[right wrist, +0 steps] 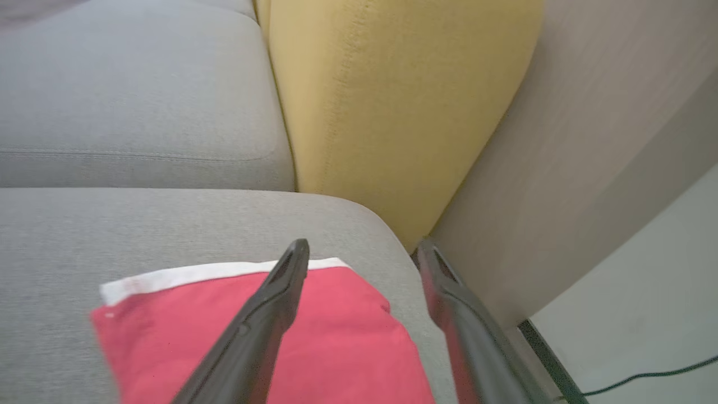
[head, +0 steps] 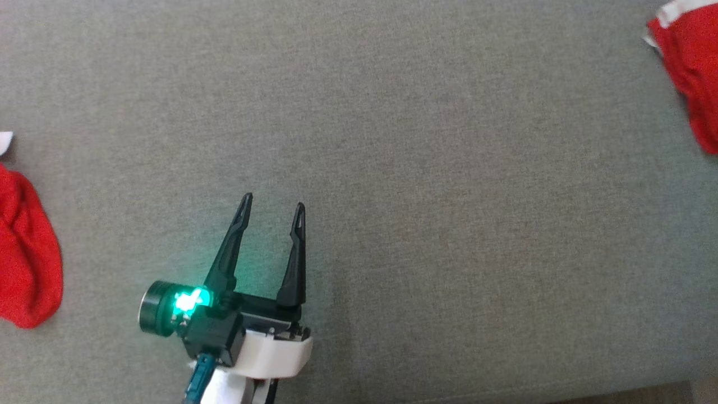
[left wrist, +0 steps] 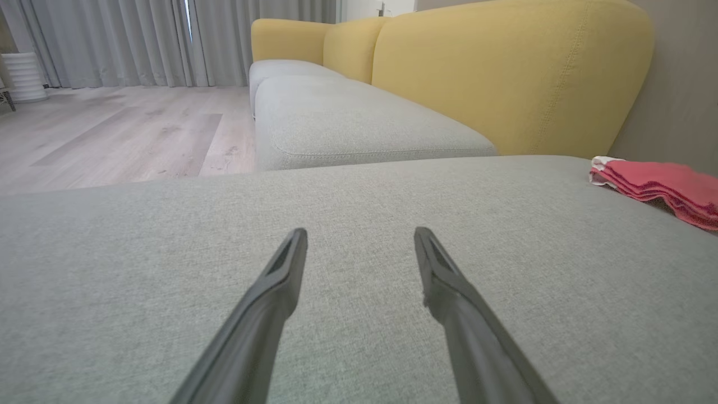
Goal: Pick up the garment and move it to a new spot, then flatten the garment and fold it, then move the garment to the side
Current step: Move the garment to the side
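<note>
We see a rumpled red cloth (head: pixel 28 252) at the left edge of the grey fabric sofa cushion (head: pixel 392 112). Our left gripper (head: pixel 274 202) hovers, spread wide and empty. At the far right rests the folded red garment with white band (head: pixel 687 73); our right gripper (right wrist: pixel 363 246) hangs over it, parted, holding nothing.

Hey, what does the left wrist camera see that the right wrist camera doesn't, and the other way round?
Left wrist view: the open left gripper over the grey sofa seat, with wooden floor and grey curtains beyond. Right wrist view: the open right gripper over the folded red garment, plus a wall and a dark cable. Both: that seat, the yellow backrest and that garment.
</note>
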